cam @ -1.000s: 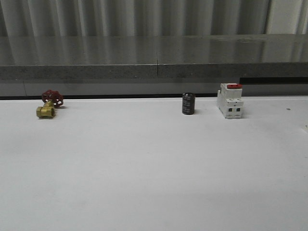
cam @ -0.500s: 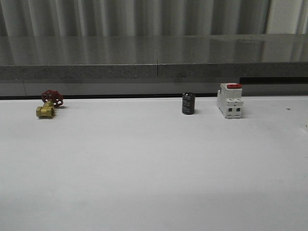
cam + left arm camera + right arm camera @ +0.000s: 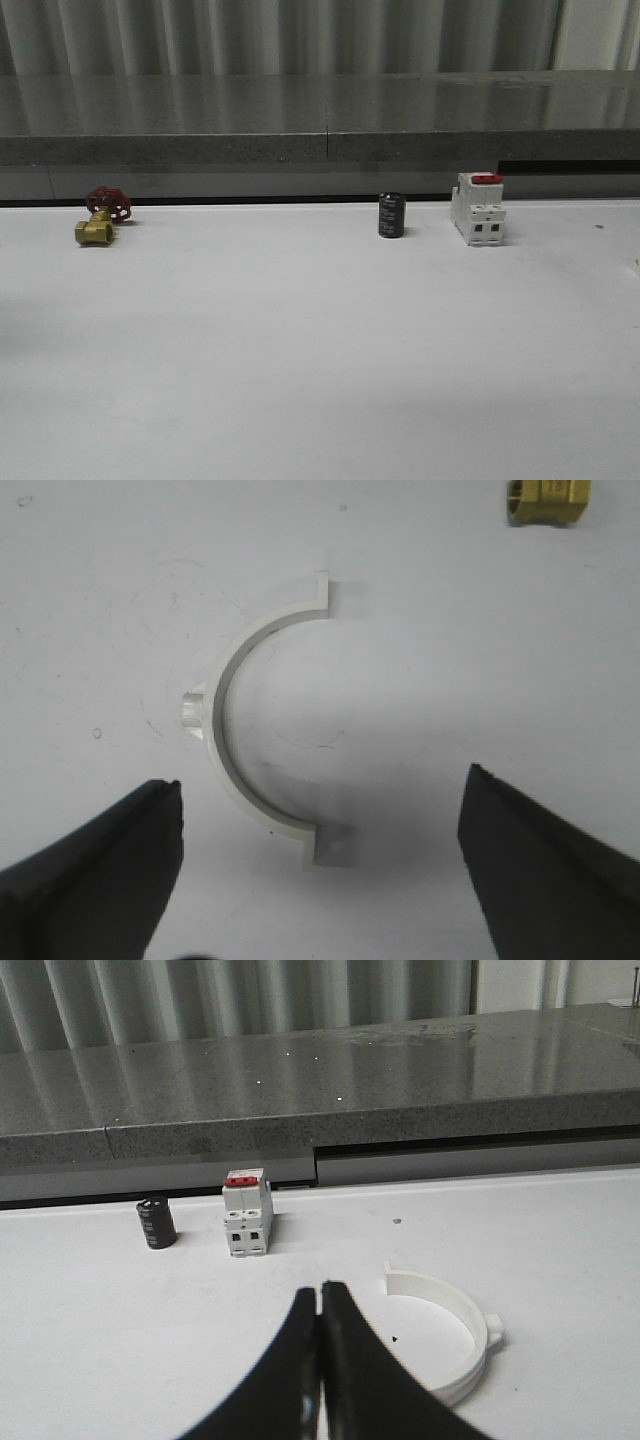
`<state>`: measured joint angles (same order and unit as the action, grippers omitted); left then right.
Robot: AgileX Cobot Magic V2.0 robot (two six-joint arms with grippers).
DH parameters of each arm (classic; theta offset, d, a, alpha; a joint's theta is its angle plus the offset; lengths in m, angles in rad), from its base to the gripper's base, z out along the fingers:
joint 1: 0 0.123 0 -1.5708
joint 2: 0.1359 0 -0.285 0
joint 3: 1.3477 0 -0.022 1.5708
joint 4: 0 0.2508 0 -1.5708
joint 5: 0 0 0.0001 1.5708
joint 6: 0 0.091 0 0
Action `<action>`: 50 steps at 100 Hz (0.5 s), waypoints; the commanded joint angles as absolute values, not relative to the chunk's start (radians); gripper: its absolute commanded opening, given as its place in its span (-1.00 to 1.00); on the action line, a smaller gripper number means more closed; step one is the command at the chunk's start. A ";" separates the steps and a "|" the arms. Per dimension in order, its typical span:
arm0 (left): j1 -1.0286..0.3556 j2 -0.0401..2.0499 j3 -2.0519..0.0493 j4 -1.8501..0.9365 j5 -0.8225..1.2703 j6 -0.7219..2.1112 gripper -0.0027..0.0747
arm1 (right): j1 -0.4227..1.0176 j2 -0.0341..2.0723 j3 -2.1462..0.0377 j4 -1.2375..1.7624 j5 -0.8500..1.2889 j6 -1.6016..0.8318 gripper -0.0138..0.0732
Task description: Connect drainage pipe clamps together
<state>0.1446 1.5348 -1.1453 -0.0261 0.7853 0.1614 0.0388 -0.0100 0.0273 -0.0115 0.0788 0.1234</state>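
Here, in the front view, we see a white table (image 3: 320,380) with a brass valve (image 3: 100,222), a small black can (image 3: 391,215) and a white block (image 3: 477,210) with a red top near its far edge. In the left wrist view, our left tool (image 3: 320,865) hangs wide open over one white clamp half (image 3: 262,724) lying flat on the table. In the right wrist view, our right tool (image 3: 319,1310) is closed on nothing, with the other clamp half (image 3: 450,1345) lying just beside it.
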 commanded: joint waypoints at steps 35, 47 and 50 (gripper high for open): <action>0.306 1.756 -1.258 -0.105 0.720 0.326 0.48 | 0.034 -0.030 0.011 -0.019 -0.009 0.124 -0.84; 0.306 1.784 -1.258 -0.103 0.677 0.330 0.48 | 0.034 -0.030 0.011 -0.019 -0.009 0.124 -0.84; 0.306 1.791 -1.258 -0.100 0.666 0.330 0.48 | 0.034 -0.030 0.011 -0.019 -0.009 0.124 -0.84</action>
